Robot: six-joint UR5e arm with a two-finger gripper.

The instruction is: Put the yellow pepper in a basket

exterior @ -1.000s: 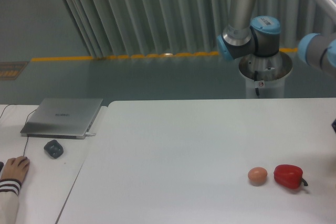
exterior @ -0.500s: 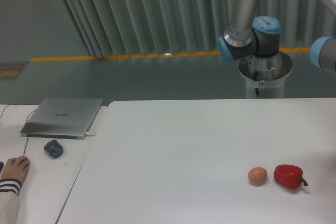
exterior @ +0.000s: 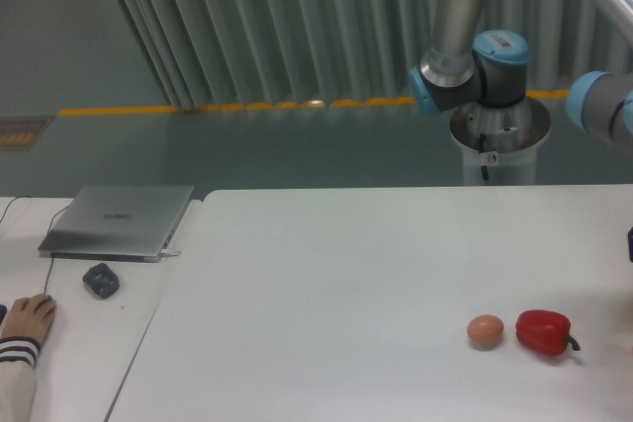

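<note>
The yellow pepper is out of view, and so is any basket. My arm [exterior: 466,64] rises behind the table's far right side, with a blue-capped elbow joint [exterior: 597,103] reaching out past the right edge. The gripper itself lies outside the picture. A thin dark sliver [exterior: 630,242] shows at the right edge above the table; I cannot tell what it is.
On the white table [exterior: 346,274], near the front right, lie a red pepper [exterior: 543,332] and a small tan egg-like ball [exterior: 485,330] side by side. A closed laptop [exterior: 119,220], a dark mouse [exterior: 101,279] and a person's hand [exterior: 25,321] are on the left desk.
The blue joint at the right edge swung right, then came back left. The dark sliver at the right edge vanished half a second ago and shows again. The objects on the table have not moved.
</note>
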